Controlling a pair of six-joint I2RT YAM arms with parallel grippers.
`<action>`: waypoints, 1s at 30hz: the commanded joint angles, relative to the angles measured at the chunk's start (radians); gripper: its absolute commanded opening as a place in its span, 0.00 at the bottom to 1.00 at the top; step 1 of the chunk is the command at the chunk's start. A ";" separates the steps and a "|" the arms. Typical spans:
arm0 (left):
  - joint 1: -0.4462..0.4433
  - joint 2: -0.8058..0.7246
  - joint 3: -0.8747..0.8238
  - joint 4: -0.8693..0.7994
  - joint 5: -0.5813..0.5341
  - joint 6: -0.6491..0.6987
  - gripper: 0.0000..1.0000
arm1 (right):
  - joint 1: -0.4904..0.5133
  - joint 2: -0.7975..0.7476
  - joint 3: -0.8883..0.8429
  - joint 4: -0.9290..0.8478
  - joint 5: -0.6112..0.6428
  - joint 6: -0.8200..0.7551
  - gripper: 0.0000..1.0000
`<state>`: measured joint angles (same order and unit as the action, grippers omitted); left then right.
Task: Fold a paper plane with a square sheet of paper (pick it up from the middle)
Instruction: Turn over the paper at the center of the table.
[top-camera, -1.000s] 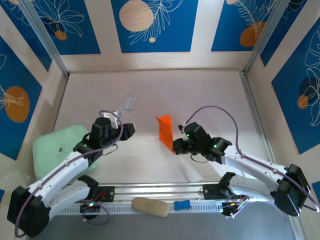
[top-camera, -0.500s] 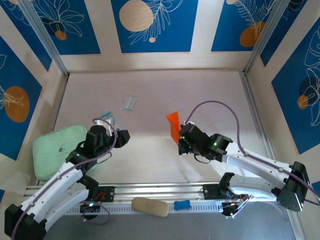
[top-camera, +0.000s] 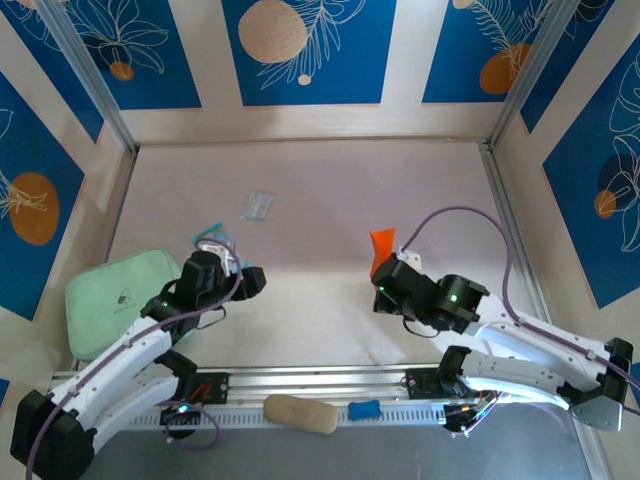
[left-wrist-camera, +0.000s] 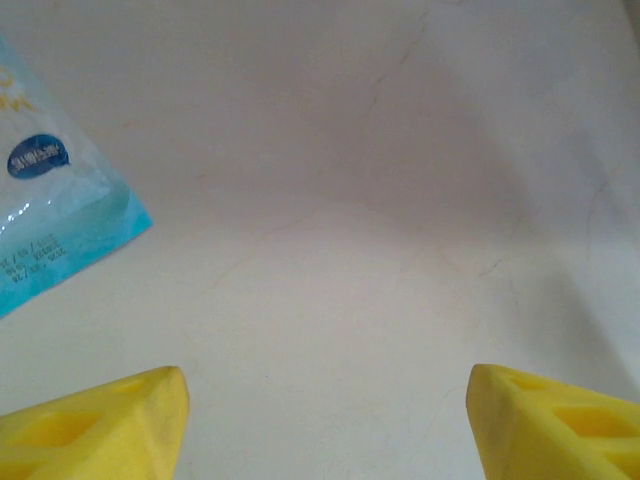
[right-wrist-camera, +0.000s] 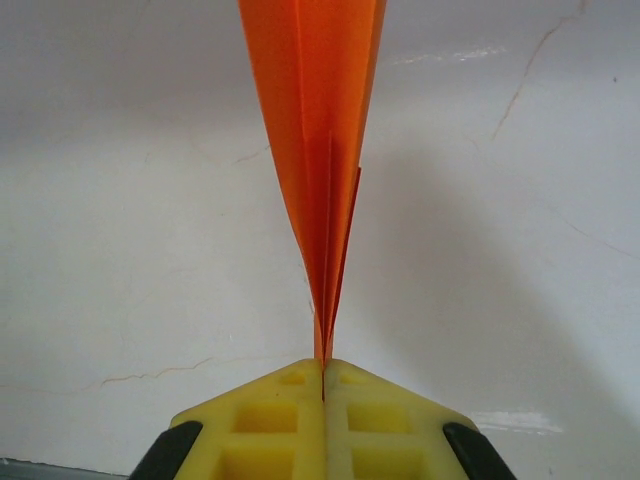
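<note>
Landmark: the green pad (top-camera: 110, 300), at the left edge of the table (top-camera: 330, 180).

- Just right of the pad, the left arm (top-camera: 140, 350) lies across the near approach. The left gripper (top-camera: 254, 281) hangs over bare surface with its jaws parted.
- Just beyond the pad's far right corner lies a blue-and-white packet (top-camera: 211, 237), and farther beyond that a clear wrapper (top-camera: 257, 205).
- Well right of the pad, the right gripper (top-camera: 384, 282), clamped on the upright paper plane (top-camera: 382, 243), blocks that side.
- Between the two grippers the surface lies open, as does the far strip along the back wall (top-camera: 310, 122).
</note>
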<state>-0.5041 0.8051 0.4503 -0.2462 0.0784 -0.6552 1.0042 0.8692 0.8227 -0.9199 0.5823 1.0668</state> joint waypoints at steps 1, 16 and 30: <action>0.010 0.018 0.041 0.027 0.033 0.008 0.76 | 0.004 -0.060 -0.036 -0.039 0.032 0.069 0.02; 0.058 -0.032 0.130 -0.129 -0.042 0.062 1.00 | 0.005 0.054 0.058 -0.172 0.091 -0.039 0.02; 0.067 -0.222 0.159 -0.384 -0.359 -0.019 1.00 | 0.017 0.607 0.313 -0.332 0.220 -0.143 0.04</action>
<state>-0.4469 0.6266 0.5659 -0.5289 -0.1432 -0.6407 1.0122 1.4075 1.1065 -1.2205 0.7498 0.9619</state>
